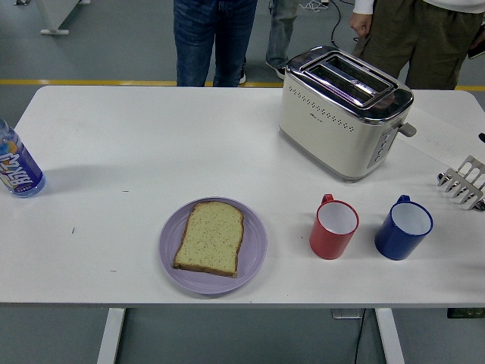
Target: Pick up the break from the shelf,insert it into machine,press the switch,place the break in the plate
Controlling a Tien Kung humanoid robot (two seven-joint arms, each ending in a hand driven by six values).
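Note:
A slice of bread (210, 237) lies flat on the purple plate (254, 258) near the table's front edge. The cream and chrome toaster (341, 114) stands at the back right with both slots empty; its lever (409, 130) sticks out on the right end. A white slotted rack (464, 182) at the right edge holds nothing. Only a dark sliver of my right hand (482, 137) shows at the right border, above the rack. My left arm is out of view.
A red mug (334, 226) and a blue mug (403, 227) stand in front of the toaster. A blue-labelled bottle (17, 167) is at the left edge. People stand at the far side, hands off the table.

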